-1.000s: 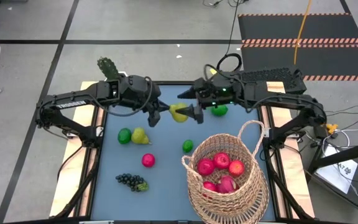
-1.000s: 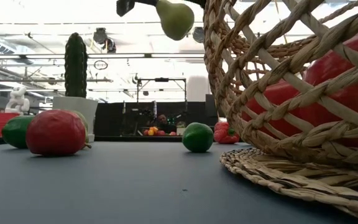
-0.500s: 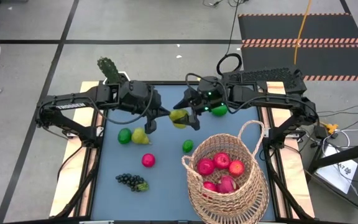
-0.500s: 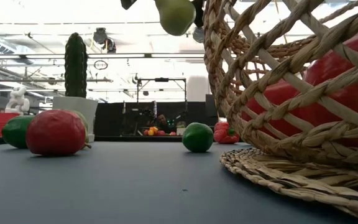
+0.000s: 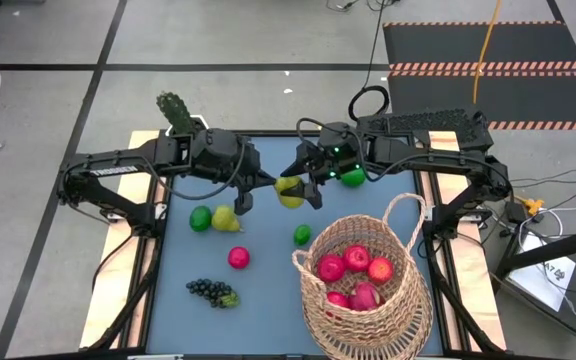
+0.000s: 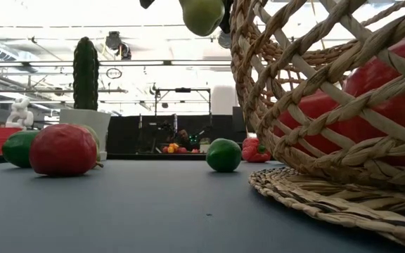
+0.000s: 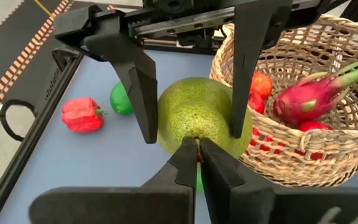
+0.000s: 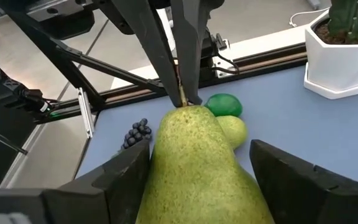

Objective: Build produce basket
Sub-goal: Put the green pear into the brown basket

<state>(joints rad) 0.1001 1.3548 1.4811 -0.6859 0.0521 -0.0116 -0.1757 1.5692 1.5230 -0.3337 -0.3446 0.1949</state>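
Note:
A yellow-green pear [image 5: 288, 188] hangs in the air above the table's far middle, between my two grippers. My left gripper [image 5: 268, 186] is shut on its stem. My right gripper [image 5: 304, 188] has one finger on each side of its body. The tan wicker basket [image 5: 313, 300] stands at the near right and holds red apples [image 5: 355, 262] and a pink dragon fruit [image 7: 303, 99]. On the blue mat lie a second pear [image 5: 228, 218], two limes [image 5: 200, 218] [image 5: 302, 235], a red apple [image 5: 238, 257] and a dark grape bunch [image 5: 211, 291]. My left gripper pinches the pear's stem [image 7: 197, 142] between its two fingertips, coming level from the table's left. The pear is lifted clear of the table. My right gripper has the pear's wide body [image 8: 166, 168] between its two fingers [image 7: 143, 93], coming from the table's right. Both fingers appear to lie against the pear's sides.
A potted cactus [image 5: 175, 110] stands at the far left corner. A green fruit [image 5: 352, 178] and a red pepper [image 7: 82, 115] lie at the far right, under the right arm. The basket's arched handle [image 5: 408, 210] rises just near of the right gripper.
My right gripper has come down, and its fingers now stand around the pear that my left gripper holds. The pear has risen slightly and stays clear of the table.

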